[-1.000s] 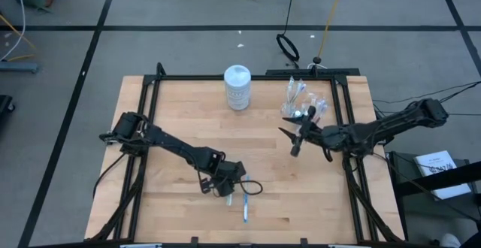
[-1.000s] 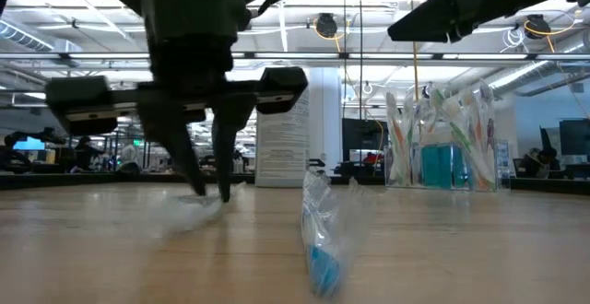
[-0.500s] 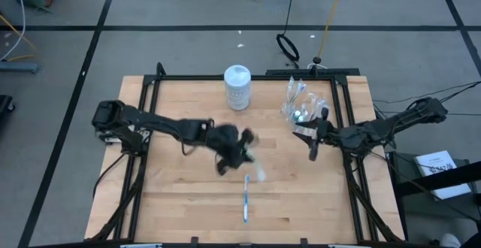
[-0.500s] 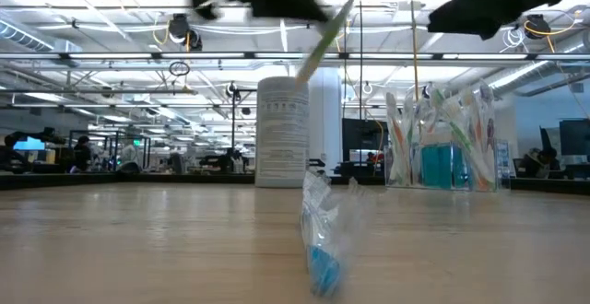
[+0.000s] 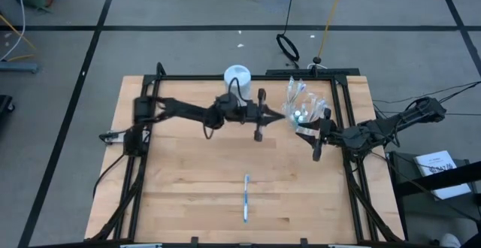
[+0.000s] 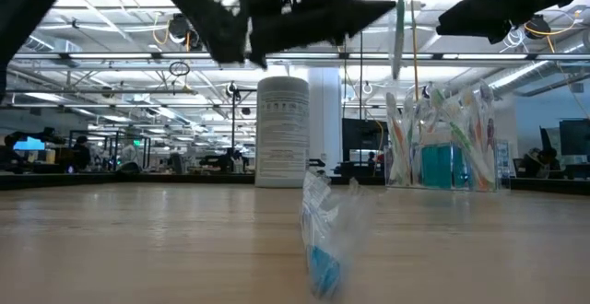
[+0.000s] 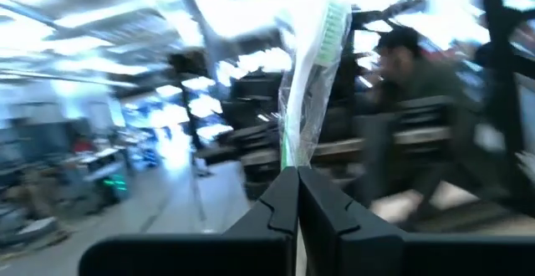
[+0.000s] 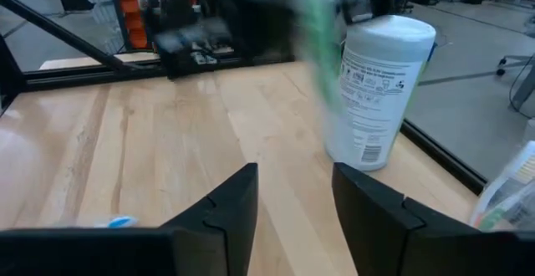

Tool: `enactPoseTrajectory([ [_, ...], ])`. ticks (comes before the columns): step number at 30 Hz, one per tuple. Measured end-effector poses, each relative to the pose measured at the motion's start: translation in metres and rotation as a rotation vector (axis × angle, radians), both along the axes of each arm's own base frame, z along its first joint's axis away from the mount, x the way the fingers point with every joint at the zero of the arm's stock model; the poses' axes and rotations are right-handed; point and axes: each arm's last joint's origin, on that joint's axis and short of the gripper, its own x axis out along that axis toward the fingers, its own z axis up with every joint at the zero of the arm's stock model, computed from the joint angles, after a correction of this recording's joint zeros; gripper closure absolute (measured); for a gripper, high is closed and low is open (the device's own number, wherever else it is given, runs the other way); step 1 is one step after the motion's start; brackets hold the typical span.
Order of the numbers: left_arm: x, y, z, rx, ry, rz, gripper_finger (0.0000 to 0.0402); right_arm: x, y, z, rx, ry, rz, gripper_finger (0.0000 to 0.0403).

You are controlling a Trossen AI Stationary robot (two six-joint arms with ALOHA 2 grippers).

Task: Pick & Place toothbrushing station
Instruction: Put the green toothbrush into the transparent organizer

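The green toothbrush (image 7: 313, 84) held by the left gripper (image 7: 296, 194) smears with blur (its wrapper too), and a person (image 7: 418, 75) behind is indistinct.

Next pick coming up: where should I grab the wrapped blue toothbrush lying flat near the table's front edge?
Grip the wrapped blue toothbrush at mid-handle, descending from above, fingers across its slim shaft. It lies flat, lengthwise front-to-back, with bare wood on both sides.
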Motion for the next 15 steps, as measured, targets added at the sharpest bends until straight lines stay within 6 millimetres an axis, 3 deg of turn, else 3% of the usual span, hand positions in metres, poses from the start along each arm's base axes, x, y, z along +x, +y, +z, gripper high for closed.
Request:
enactPoseTrajectory([
  [6, 0.017, 0.020, -0.046, -0.144, -0.142, 0.150, 0.0392, -0.002, -0.001, 0.002, -0.023, -0.004, 0.003, 0.0263],
  [10, 0.036, 0.021, -0.057, -0.133, -0.134, 0.206, 0.0397, -0.003, -0.001, 0.002, -0.036, -0.004, 0.007, 0.0264],
  [15, 0.053, 0.021, -0.055, -0.168, -0.187, 0.450, 0.0392, -0.003, -0.001, 0.002, -0.037, -0.002, 0.007, 0.0264],
])
